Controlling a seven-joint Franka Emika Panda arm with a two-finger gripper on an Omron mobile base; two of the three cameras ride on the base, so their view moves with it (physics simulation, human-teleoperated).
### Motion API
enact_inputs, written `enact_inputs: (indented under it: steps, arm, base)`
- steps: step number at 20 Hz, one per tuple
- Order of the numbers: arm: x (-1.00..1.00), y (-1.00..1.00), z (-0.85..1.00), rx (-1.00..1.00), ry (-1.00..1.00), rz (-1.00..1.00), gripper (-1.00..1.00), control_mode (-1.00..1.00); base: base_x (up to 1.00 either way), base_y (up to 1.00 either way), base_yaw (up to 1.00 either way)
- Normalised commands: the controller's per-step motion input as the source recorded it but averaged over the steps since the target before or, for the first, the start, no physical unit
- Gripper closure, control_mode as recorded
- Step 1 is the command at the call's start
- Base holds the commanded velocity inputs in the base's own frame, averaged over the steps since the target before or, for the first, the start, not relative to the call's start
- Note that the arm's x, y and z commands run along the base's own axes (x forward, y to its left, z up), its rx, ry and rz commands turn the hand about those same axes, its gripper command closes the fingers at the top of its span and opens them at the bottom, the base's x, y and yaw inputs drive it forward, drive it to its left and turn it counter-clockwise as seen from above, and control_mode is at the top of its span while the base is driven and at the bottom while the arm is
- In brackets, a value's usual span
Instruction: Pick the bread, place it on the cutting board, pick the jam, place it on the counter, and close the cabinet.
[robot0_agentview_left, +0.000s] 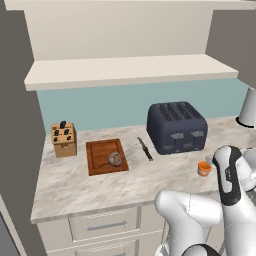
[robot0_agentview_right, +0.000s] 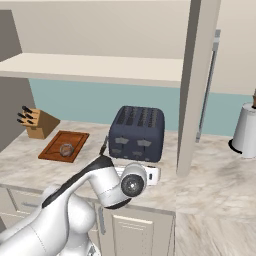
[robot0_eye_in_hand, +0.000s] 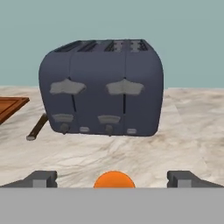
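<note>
Table (robot0_agentview_left: 75, 185) beige marbled stone, smooth. Cutting board (robot0_agentview_left: 100, 160) reddish wood, matt. Knife block (robot0_agentview_left: 64, 140) pale wood. Toaster (robot0_eye_in_hand: 103, 87) dark blue-grey, smooth matt. Jam (robot0_agentview_left: 204, 168) orange, smooth.

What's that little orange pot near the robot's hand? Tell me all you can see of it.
It is the jam, a small orange cylindrical jar with a paler patch low on its side. It stands upright on the beige marbled counter, in front of the dark toaster and apart from it. In the hand view its orange top sits between the two open fingers, which do not press it.

Bread (robot0_agentview_left: 115, 159) on cutting board (robot0_agentview_left: 98, 162); orange jam (robot0_agentview_left: 204, 168) upright on counter (robot0_agentview_left: 85, 187).
</note>
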Motion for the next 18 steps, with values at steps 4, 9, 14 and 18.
enact_inputs:
  steps: [4, 9, 14, 18]
  arm:
    - [-0.05, 0.00, 0.31, 0.00, -0.05, 0.00, -1.00, -1.00]
    - [-0.04, 0.00, 0.27, 0.00, -0.04, 0.00, -1.00, -1.00]
    - [-0.05, 0.00, 0.27, 0.00, -0.01, 0.00, -1.00, -1.00]
    - [-0.09, 0.00, 0.28, 0.00, 0.00, 0.00, -1.00, -1.00]
  base:
    - [0.00, 0.00, 0.00]
    - [0.00, 0.00, 0.00]
    - [0.00, 0.00, 0.00]
    - [0.00, 0.00, 0.00]
